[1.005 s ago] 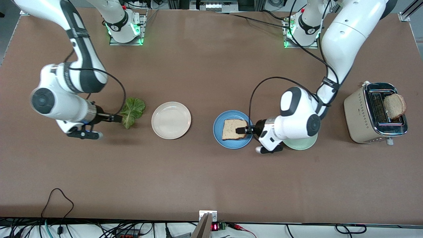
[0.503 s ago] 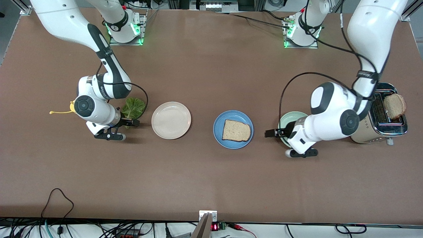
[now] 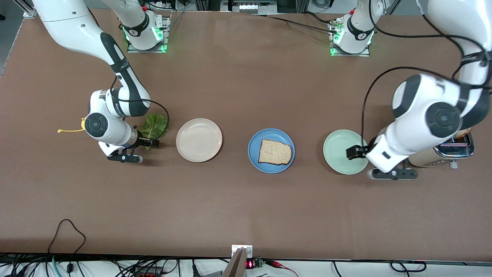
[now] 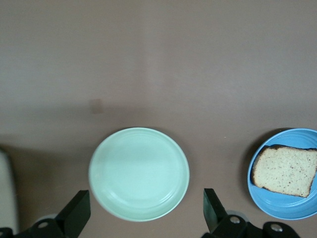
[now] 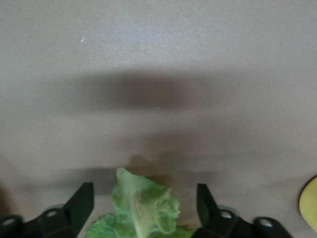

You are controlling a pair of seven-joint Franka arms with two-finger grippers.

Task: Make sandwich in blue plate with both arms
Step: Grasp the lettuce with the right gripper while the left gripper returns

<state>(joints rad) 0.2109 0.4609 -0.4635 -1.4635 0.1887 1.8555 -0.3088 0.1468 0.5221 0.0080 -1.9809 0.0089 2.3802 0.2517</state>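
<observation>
Frame centre: the toast slice lies on the blue plate. Your left gripper hangs spread and empty over the mint-green plate. Your right gripper, fingers apart, straddles the lettuce leaf on the table.

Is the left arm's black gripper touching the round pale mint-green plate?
Apart. The left wrist view shows the open left gripper hanging above the pale mint-green plate, its fingers spread wide of the rim.
</observation>
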